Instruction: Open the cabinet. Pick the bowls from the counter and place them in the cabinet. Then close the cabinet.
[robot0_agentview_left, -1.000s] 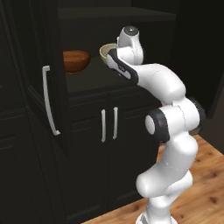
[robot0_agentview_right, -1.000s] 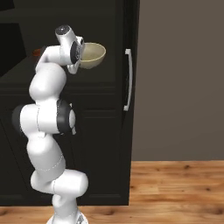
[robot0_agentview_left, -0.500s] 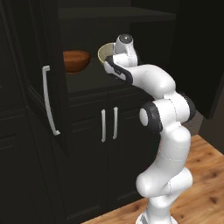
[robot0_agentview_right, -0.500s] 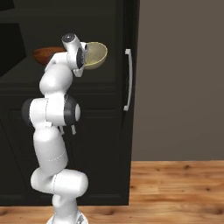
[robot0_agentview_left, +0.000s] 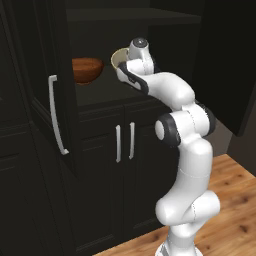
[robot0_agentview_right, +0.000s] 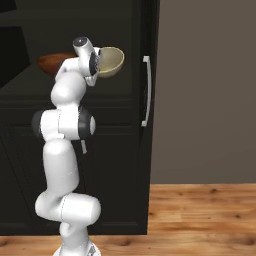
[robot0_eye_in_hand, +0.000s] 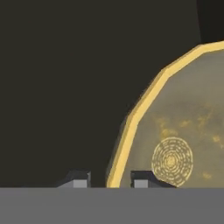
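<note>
gripper (robot0_eye_in_hand: 106, 179) fingers are seen straddling the yellowish rim of the cream bowl (robot0_agentview_right: 111, 62), slightly parted, with a small gap beside the rim. that bowl is raised inside the open cabinet (robot0_agentview_left: 165, 20), beside the reddish-brown bowl (robot0_agentview_left: 87, 69) set on the shelf (robot0_agentview_left: 100, 95).

Wooden floor (robot0_agentview_right: 200, 210) below, grey wall (robot0_agentview_right: 210, 90) beside lower doors (robot0_agentview_left: 125, 165).

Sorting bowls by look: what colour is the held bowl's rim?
Yellow, on the cream bowl; clearest in the hand view.

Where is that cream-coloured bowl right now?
The cream bowl is up at the open cabinet shelf, at the gripper, right of the brown bowl in the left base view.
</note>
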